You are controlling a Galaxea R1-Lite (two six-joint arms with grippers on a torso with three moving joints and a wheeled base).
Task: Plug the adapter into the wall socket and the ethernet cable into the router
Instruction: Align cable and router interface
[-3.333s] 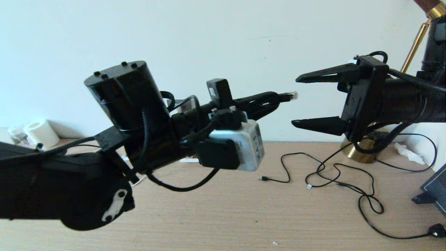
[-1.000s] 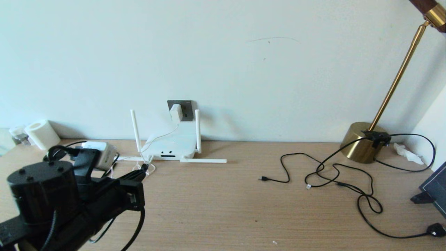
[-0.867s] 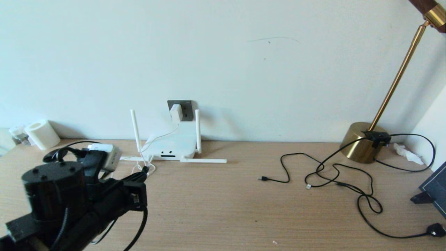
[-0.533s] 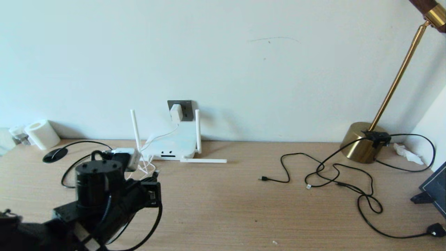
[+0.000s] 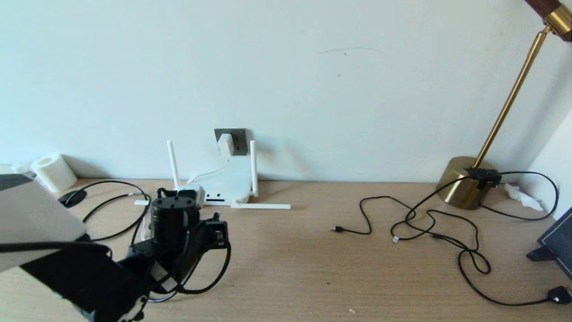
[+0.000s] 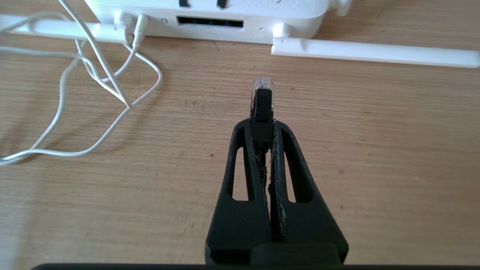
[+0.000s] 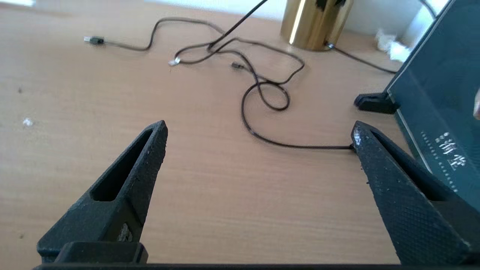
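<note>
The white router [image 5: 223, 184] lies on the desk against the wall, two antennas up and two flat [image 6: 375, 56]. Above it, the white adapter [image 5: 225, 144] sits in the dark grey wall socket [image 5: 239, 135]; its thin white cord [image 6: 93, 86] runs down to the router's edge. My left gripper [image 6: 262, 125] is shut on the ethernet cable's plug [image 6: 262, 98], whose clear tip points at the router's ports [image 6: 210, 21] a short way off, low over the desk. My right gripper [image 7: 258, 127] is open and empty over the right side of the desk, out of the head view.
Thin black cords [image 5: 447, 228] sprawl across the right of the desk near a brass lamp base [image 5: 464, 181]. A dark screen [image 5: 558, 241] stands at the right edge. A paper roll [image 5: 53, 172] sits at the far left.
My left arm came down from in front of the head camera and swung left toward the router, still holding the plug. The right gripper left the head view.
</note>
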